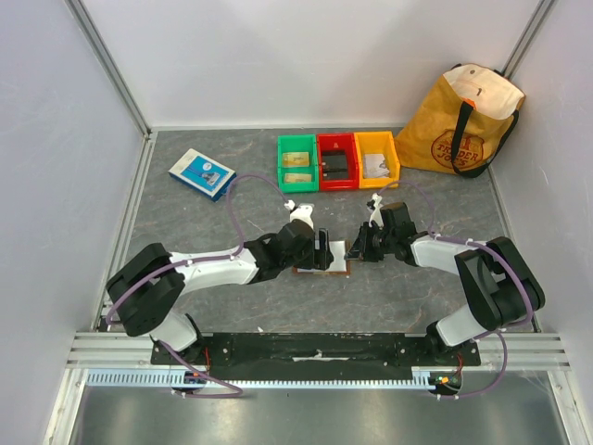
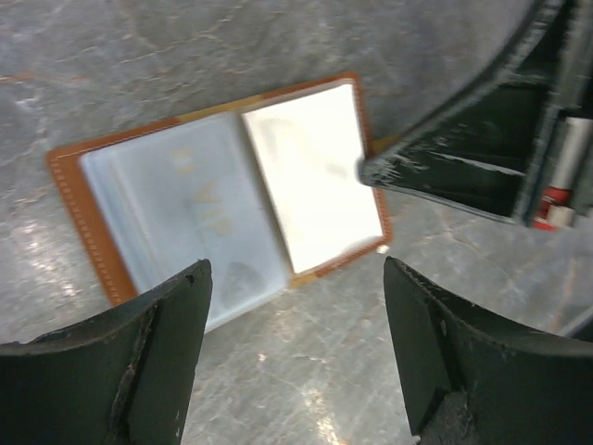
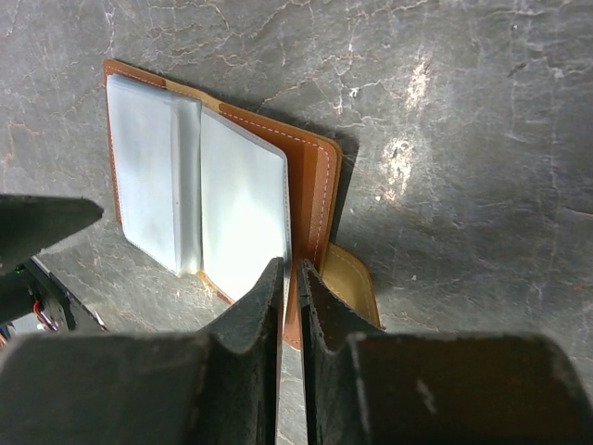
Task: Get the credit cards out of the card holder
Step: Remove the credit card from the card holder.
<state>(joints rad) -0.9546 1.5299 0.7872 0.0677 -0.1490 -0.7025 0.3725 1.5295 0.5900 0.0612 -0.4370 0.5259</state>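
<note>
The card holder point(image 1: 322, 262) lies open on the grey table between the two arms, brown leather outside with pale blue-grey sleeves inside point(image 2: 222, 199). Faint gold lettering shows through its left sleeve; no card shows plainly. My left gripper point(image 2: 295, 269) is open and empty, hovering just above the holder's near edge point(image 1: 321, 248). My right gripper point(image 3: 291, 269) is shut on the holder's right edge point(image 3: 232, 204), pinching the sleeve's edge; it shows in the top view point(image 1: 355, 248). A tan flap point(image 3: 352, 278) sticks out beside the right fingers.
Green point(image 1: 297, 162), red point(image 1: 337, 162) and yellow point(image 1: 376, 158) bins stand in a row behind the holder; two tan flat pieces lie in the green one. A blue-and-white flat box point(image 1: 202, 173) lies back left. A yellow tote bag point(image 1: 463, 120) stands back right.
</note>
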